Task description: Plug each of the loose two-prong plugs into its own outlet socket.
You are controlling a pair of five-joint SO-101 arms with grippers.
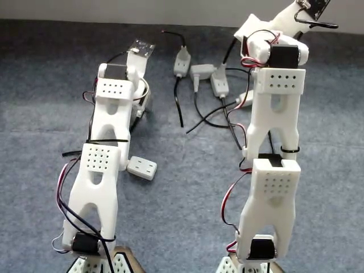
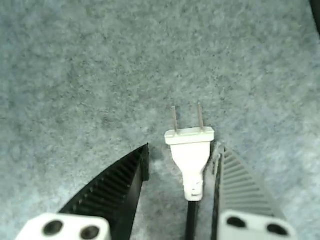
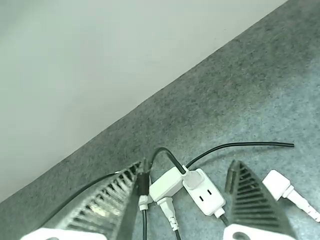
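Observation:
A white two-prong plug (image 2: 190, 150) on a black cord lies on the grey carpet between the fingers of my left gripper (image 2: 183, 149), prongs pointing away. The gripper is open: one finger (image 2: 227, 175) is close beside the plug, the other stands apart. My left gripper (image 1: 138, 105) hangs over the carpet's left middle. A loose white outlet socket (image 1: 142, 168) lies beside that arm. My right gripper (image 3: 189, 167) is open above a white socket (image 3: 202, 192) with a plug (image 3: 167, 182) joined to it. Another white plug (image 3: 280, 187) lies to one side.
At the far middle of the carpet lie a corded plug (image 1: 182, 60), a white adapter (image 1: 202, 71) and a socket (image 1: 219, 81), amid tangled black cords (image 1: 199, 116). A pale wall (image 3: 100, 60) stands behind the carpet's far edge.

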